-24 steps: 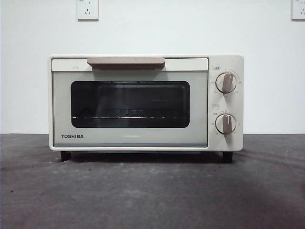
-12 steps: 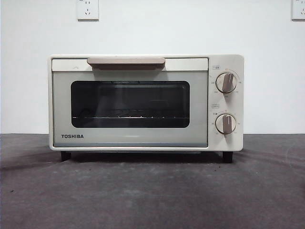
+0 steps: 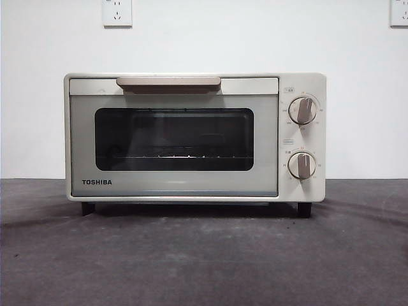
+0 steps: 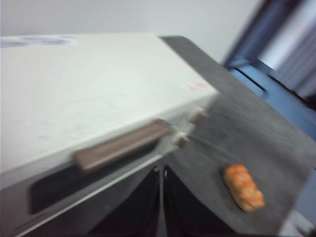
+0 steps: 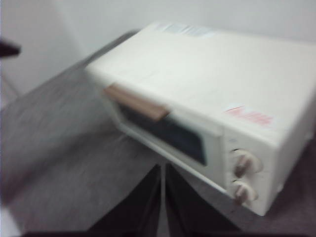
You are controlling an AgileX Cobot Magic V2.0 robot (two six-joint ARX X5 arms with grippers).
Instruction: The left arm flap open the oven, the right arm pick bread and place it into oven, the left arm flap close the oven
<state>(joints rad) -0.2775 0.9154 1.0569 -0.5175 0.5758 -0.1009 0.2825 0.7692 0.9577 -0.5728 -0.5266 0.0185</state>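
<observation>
Since the earlier front frames nothing on the table has shifted: the oven (image 3: 195, 137) stands in the same spot with its door shut. Only the tone of the door face looks a little greyer.

The table (image 3: 204, 261) is dark grey and runs back to a white wall (image 3: 255, 38) with two sockets near the top edge. The oven sits square to the front camera, its dark window (image 3: 174, 139) showing the wire rack (image 3: 172, 156) inside. The handle (image 3: 168, 83) lies flat along the door's top edge, and two knobs (image 3: 302, 110) stand one above the other at the right of its face.

Neither arm shows in the front view. In the blurred left wrist view the left gripper (image 4: 161, 197) hangs above and in front of the handle, jaws pressed together and holding nothing. The right gripper (image 5: 163, 197) hangs in front of the oven, above the table, also closed and empty.

The bread (image 4: 243, 186) lies on the table out in front of the oven, well apart from both grippers.
</observation>
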